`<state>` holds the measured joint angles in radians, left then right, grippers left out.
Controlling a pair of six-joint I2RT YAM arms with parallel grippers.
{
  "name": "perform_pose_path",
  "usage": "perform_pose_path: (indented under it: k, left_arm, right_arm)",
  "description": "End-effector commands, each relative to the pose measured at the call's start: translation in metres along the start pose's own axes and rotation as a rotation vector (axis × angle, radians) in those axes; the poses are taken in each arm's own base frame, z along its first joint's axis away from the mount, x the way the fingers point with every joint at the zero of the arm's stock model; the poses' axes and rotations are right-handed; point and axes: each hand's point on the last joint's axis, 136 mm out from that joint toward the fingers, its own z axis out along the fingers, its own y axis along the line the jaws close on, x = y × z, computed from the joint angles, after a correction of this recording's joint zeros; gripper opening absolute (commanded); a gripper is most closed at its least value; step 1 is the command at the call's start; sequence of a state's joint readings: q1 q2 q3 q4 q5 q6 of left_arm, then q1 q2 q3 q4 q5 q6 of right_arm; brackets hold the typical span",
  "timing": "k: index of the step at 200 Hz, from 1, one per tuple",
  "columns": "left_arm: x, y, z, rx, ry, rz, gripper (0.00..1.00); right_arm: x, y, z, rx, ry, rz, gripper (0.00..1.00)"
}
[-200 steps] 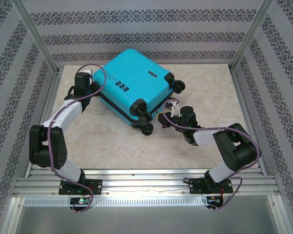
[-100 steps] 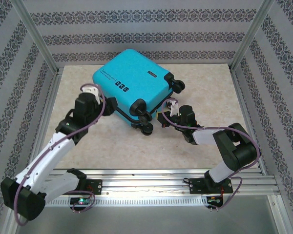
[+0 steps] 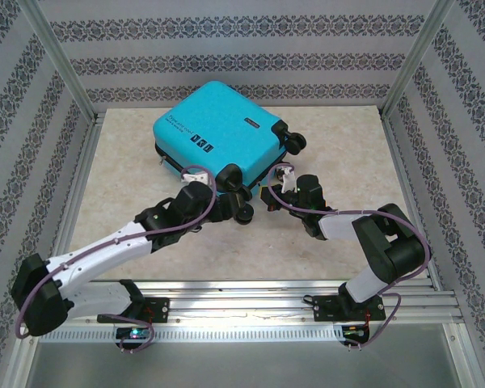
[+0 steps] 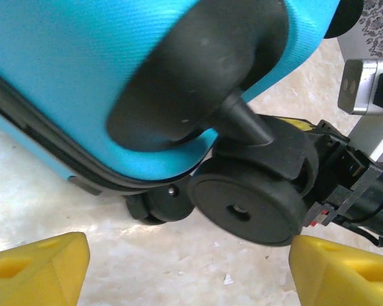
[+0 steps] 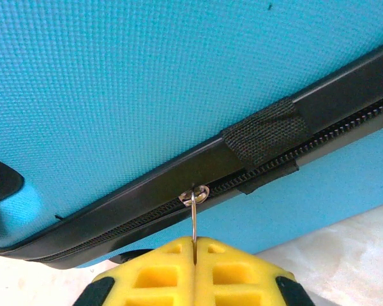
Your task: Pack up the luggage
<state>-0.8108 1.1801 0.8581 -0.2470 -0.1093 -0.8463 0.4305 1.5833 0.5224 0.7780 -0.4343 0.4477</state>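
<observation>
Item: the luggage [image 3: 218, 129], turquoise hard shell, closed over, lying flat and skewed on the far middle of the bench [image 3: 347, 162], wheels towards the near right. It has barely shifted, if at all, over the last second. Seam: black zip track, with the zip slider [image 5: 196, 194] sitting part-way along one side near a small fabric tab [image 5: 265, 137]. I cannot tell how much of the track is already run. Right jaws: clenched on the metal zip pull [image 5: 195, 223], which disappears between the yellow fingers [image 5: 159, 274]. The right arm [image 3: 372, 234] lies low on the bench just beside the wheel end, in the same place as a second ago. Left arm [image 3: 113, 246]: this is the entry that has changed. A second ago it stood at the case's far left corner with its jaws nearly shut. It has since swung round the near side and now lies stretched across the bench, wrist at the near corner. Left jaws: released, yellow fingertips [image 4: 38, 268] wide apart with nothing between them, facing the corner wheel [image 4: 249, 207] at close range but apart from it. Reading: I take the left arm to have let go at the far corner and come round to steady this end while the right jaws draw the zip. Packing looks to be at its closing stage, with the zipping not yet finished.
</observation>
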Motion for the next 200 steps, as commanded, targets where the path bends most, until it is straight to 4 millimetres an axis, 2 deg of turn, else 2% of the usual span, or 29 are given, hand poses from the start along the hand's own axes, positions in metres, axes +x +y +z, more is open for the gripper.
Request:
perform_pose_path:
  k: [1,51,126,163,200]
  left_arm:
    - [-0.02,-0.029,0.001,0.066,-0.054,-0.051,0.88]
    - [-0.016,-0.05,0.024,0.113,-0.002,-0.071,0.99]
    - [-0.029,-0.087,0.052,0.188,0.006,-0.044,0.99]
    - [-0.034,-0.087,0.059,0.174,-0.009,-0.038,0.94]
    - [-0.032,-0.078,0.066,0.16,-0.012,-0.058,0.78]
  right_arm:
    - [-0.005,0.009,0.002,-0.024,-0.031,-0.035,0.0]
    - [-0.003,0.009,0.002,-0.024,-0.027,-0.036,0.0]
    - [0.0,0.007,-0.001,-0.017,-0.025,-0.035,0.0]
    - [0.002,0.007,-0.003,-0.017,-0.022,-0.032,0.0]
    - [0.003,0.01,-0.004,-0.027,-0.02,-0.033,0.0]
